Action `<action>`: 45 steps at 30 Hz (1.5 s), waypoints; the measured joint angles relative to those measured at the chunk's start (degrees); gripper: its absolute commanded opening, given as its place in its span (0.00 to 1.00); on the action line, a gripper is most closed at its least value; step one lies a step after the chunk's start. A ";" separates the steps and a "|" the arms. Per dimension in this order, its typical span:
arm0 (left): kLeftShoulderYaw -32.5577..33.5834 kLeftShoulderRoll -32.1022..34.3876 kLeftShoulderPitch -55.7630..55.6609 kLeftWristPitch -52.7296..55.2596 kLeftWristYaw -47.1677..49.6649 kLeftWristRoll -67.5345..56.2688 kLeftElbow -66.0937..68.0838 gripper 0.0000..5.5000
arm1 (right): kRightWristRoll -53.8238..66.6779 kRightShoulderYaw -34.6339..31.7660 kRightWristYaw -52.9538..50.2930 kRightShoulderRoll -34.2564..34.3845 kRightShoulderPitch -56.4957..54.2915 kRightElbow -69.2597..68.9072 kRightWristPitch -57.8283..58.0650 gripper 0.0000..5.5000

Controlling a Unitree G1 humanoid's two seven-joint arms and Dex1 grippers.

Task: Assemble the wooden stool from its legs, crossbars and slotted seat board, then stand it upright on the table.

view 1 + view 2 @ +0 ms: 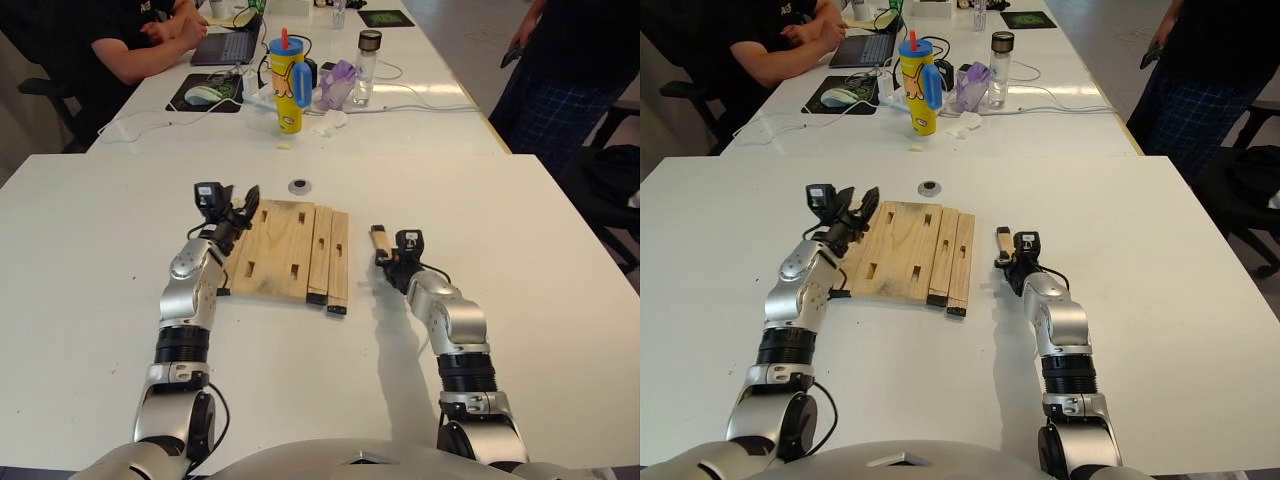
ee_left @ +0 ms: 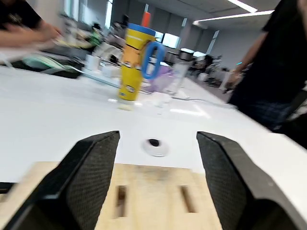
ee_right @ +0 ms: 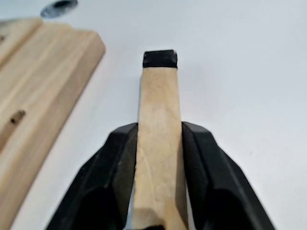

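— Right gripper (image 3: pixel 159 128) first: what has it got?

— Its two black fingers (image 3: pixel 120 163) are clamped on a short wooden bar (image 3: pixel 158 96), one on each side face. The bar points away from the wrist, low over the white table (image 1: pixel 100 250) and to the right of the other wood. I cannot tell whether it touches the table.

— Does the wrist camera add anything to the head views?

— A black cap (image 3: pixel 160 59) on the bar's far end. From the head, the bar is a small tan stub ahead of the gripper.

— And the left side?

— The left gripper (image 2: pixel 157 136) hangs over the far left corner of the slotted seat board (image 1: pixel 275 250), fingers spread wide with nothing between them. Its wrist view looks along the board to two slots and a round grey cable port (image 2: pixel 154 146) just past the far edge.

— The other parts?

— Two long bars (image 1: pixel 330 258) lie flat, side by side, against the board's right edge.

— Any writing?

— The yellow cup (image 1: pixel 286 85) on the far table (image 1: pixel 430 120) carries a print, but it is too small to read.
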 measured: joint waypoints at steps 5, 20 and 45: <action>3.23 -2.21 -1.92 15.73 -2.85 -15.77 -4.55 0.54 | 0.21 5.63 9.44 -1.99 -3.32 -7.00 -15.02 0.24; 5.01 -2.74 -4.66 28.95 -1.07 -28.30 -10.62 0.48 | 1.54 13.38 20.26 -3.01 2.16 -8.84 -24.81 0.24; 3.71 2.31 -5.03 29.97 -3.59 -26.28 -9.86 0.08 | 4.05 13.25 21.06 -3.42 2.89 -10.14 -23.39 0.35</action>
